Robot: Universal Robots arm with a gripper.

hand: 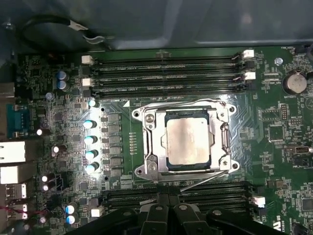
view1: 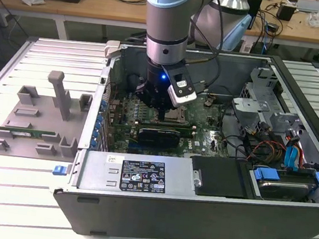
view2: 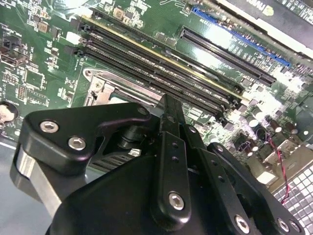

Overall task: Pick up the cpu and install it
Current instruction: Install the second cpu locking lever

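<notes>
Count of parts in and around the open computer case.

One computer case [view1: 194, 217] on the surface [view1: 33, 197]; one motherboard [hand: 288, 147] with one socket frame [hand: 151, 142] holding one cpu [hand: 188, 139]; one round coin battery [hand: 294, 82]; five silver-topped capacitors [hand: 88, 124] in a row beside the socket frame; one robot arm [view1: 168, 27] with one end effector [view1: 161, 111]; one grey fixture tray [view1: 37, 122]; one memory stick [view1: 27, 133] on it.

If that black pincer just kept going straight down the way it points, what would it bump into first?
Most likely the memory slots beside the cpu's socket frame on the motherboard; the pincer hangs directly above their edge, though exact alignment is hard to judge.
</notes>
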